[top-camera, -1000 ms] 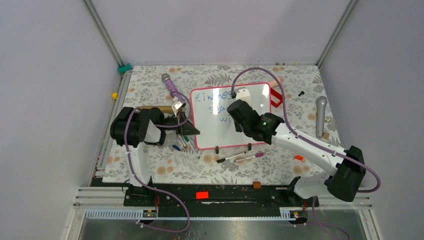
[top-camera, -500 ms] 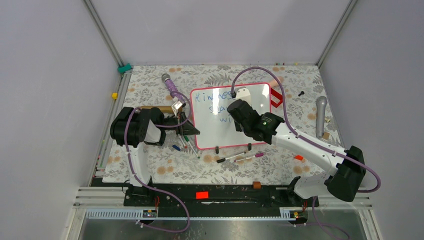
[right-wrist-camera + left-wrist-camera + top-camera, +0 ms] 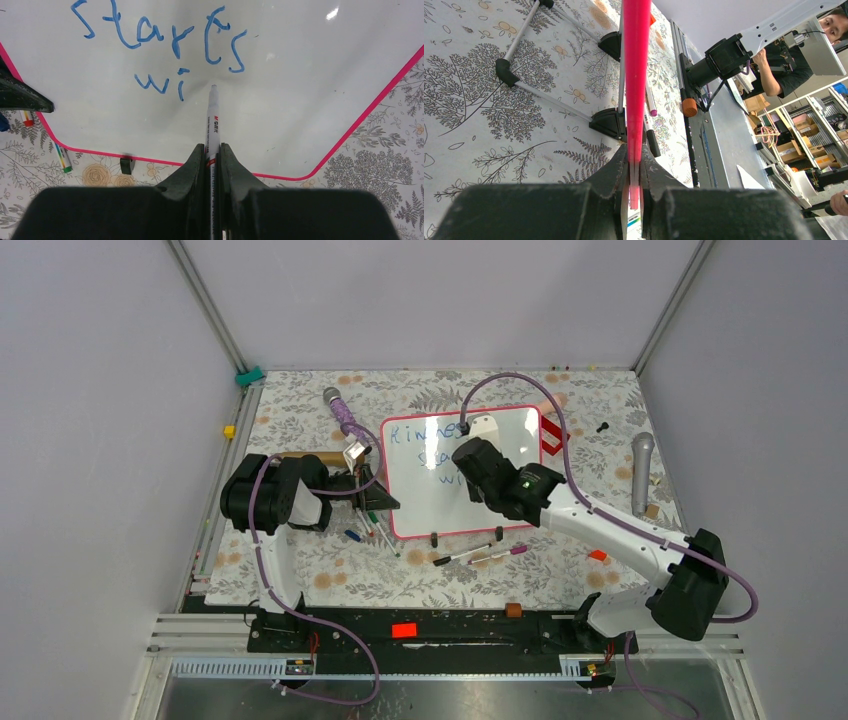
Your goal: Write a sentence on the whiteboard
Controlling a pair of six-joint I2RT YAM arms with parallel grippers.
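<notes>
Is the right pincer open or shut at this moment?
Shut. The right pincer clamps a white marker whose tip points at the whiteboard.

Robotics lab. Test cell: grey panels (image 3: 100, 440) on aluminium rails (image 3: 205, 305), closed at 9, 12 and 3 o'clock. Left wrist view: shelves (image 3: 811, 107) with boxes (image 3: 791, 149) at 3 o'clock, person (image 3: 786, 70) at 2 o'clock.

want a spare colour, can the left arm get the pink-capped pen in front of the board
Probably not yet: the left hand is shut on the rim of the whiteboard and must let go first; the pen lies uncovered.
</notes>
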